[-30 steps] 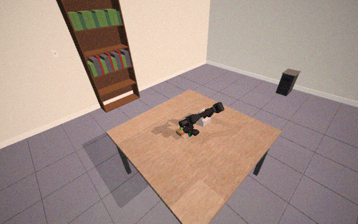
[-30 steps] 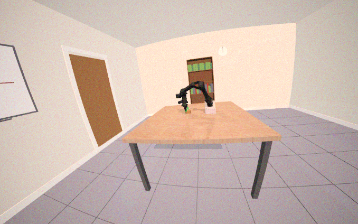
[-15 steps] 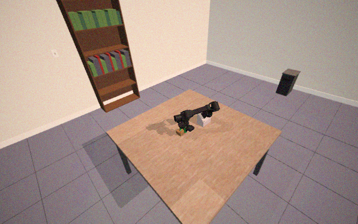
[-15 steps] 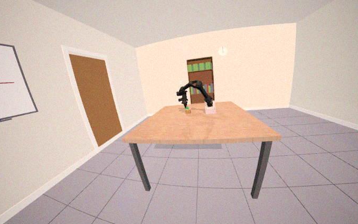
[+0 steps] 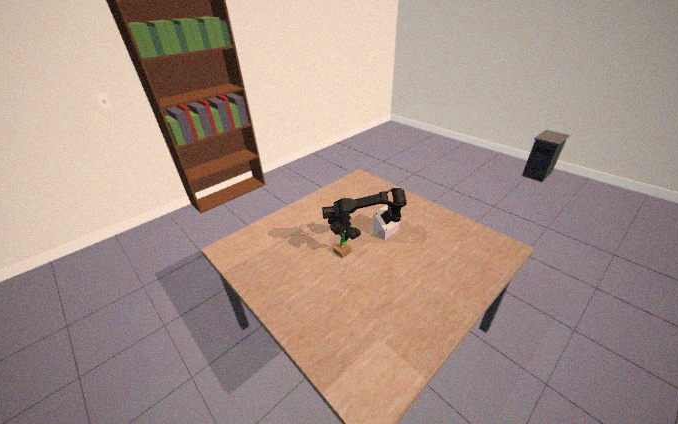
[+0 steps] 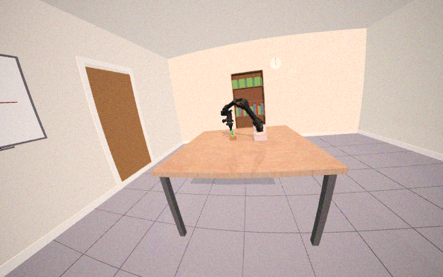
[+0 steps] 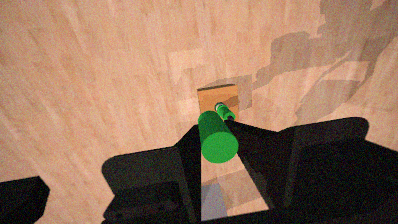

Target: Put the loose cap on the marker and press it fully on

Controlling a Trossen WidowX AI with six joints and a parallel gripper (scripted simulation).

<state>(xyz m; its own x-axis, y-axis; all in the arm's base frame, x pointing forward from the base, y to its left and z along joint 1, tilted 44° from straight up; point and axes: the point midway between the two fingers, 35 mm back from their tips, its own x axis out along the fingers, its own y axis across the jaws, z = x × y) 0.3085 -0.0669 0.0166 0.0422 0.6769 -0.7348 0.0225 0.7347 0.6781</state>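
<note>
Cream walls [image 6: 319, 68], purple tiled floor [image 6: 371, 206]

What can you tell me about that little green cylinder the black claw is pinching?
The green cylindrical cap is a short, smooth, plastic-looking tube with a flat round end facing the wrist camera. The black gripper is shut on it, a finger pressing each side. It hangs above the wooden table, pointing down toward the green marker that stands in the small tan holder block. Its lower end seems close to the marker's tip; whether they touch is unclear.
</note>
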